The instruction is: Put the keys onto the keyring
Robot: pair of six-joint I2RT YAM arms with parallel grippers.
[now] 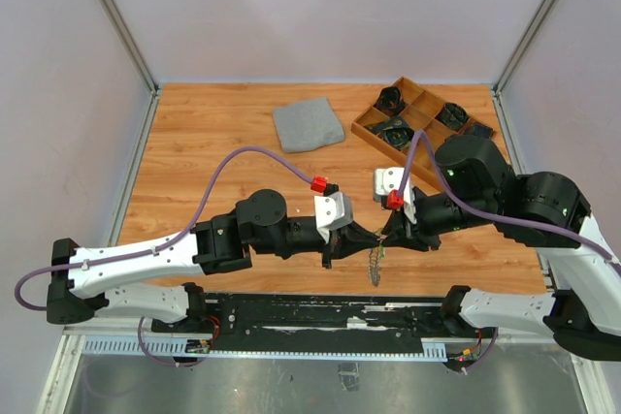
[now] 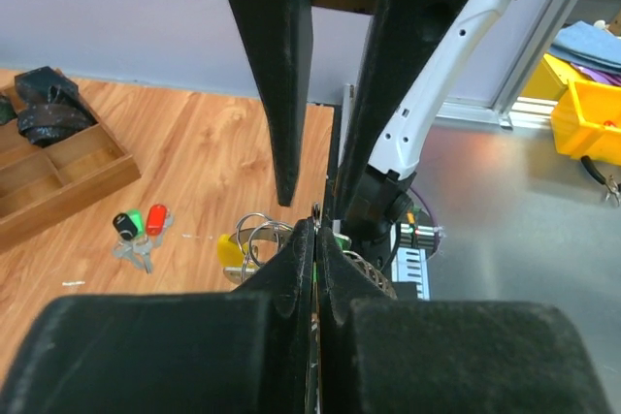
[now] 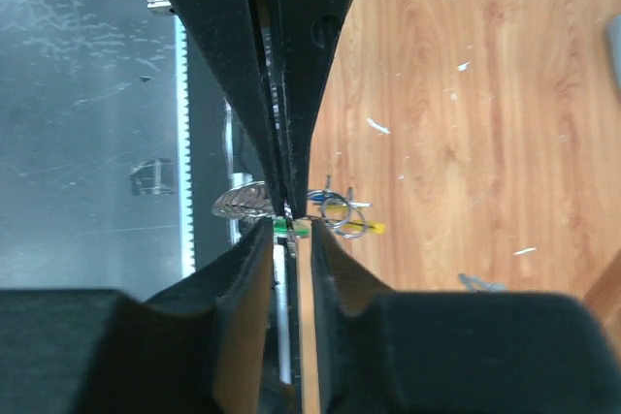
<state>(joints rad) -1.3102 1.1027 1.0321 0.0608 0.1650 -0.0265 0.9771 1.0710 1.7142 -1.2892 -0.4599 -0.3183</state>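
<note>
My left gripper (image 1: 365, 238) and right gripper (image 1: 388, 234) meet tip to tip above the table's near middle. The left gripper (image 2: 316, 230) is shut on the thin edge of the keyring (image 2: 330, 212). The ring's silvery jagged part (image 3: 243, 201) hangs beside it and also shows in the top view (image 1: 375, 267). The right gripper (image 3: 292, 229) is opening, with a green key (image 3: 287, 228) at its tips, right against the left fingertips (image 3: 275, 181). A yellow key (image 2: 229, 249) and small wire rings (image 2: 258, 232) hang from the cluster. Red (image 2: 156, 218) and green (image 2: 137, 220) keys lie on the wood.
A folded grey cloth (image 1: 308, 125) lies at the back middle. A wooden compartment tray (image 1: 369, 131) with dark items stands at the back right and shows in the left wrist view (image 2: 68, 186). A black rail (image 1: 320, 309) runs along the near edge.
</note>
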